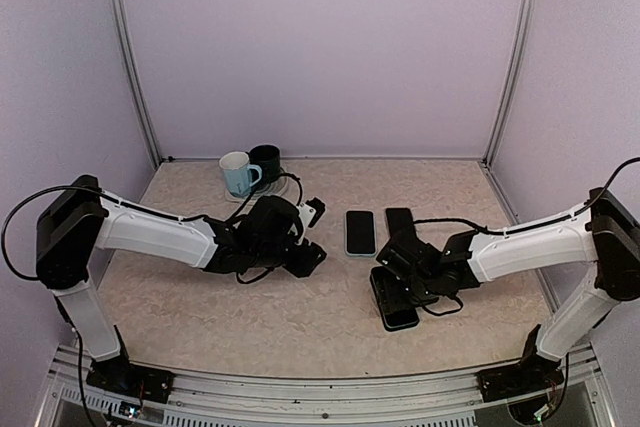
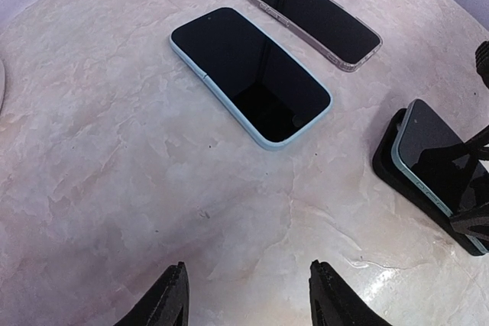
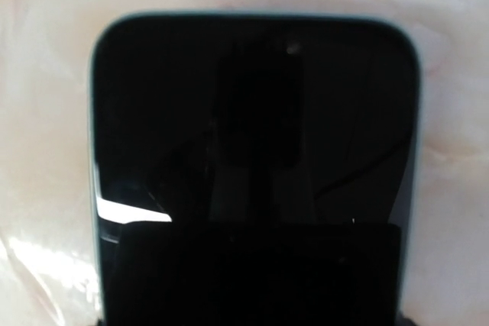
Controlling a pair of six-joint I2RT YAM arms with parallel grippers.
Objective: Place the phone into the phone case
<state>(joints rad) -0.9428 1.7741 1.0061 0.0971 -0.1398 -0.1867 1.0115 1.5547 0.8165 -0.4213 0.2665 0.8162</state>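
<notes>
Marbled beige table [image 1: 300,327] filled the floor of a lavender-walled booth in the top view, where the right gripper [image 1: 395,282] sat low over a teal-edged phone [image 1: 403,315] lying on a black case [image 1: 381,299] near the front right; its fingers merged with the dark case, so I could not tell how they stood. The left gripper [image 1: 316,235] rested well apart from that phone, to the left. At the back, 2 mugs touched, a light mug [image 1: 237,173] and a dark mug [image 1: 266,160], their contents not visible. From the left wrist, its fingertips [image 2: 174,295] were spread wide over bare table, pinching nothing. Beyond them lay 2 other phones side by side, a light-blue-cased phone [image 2: 252,74] and a clear-cased phone [image 2: 315,17]. At the right edge the teal-edged phone lay atop the black case, dark gripper parts crossing it. From the right wrist, the phone's dark screen filled the middle of the frame, with a black block across its lower part.
</notes>
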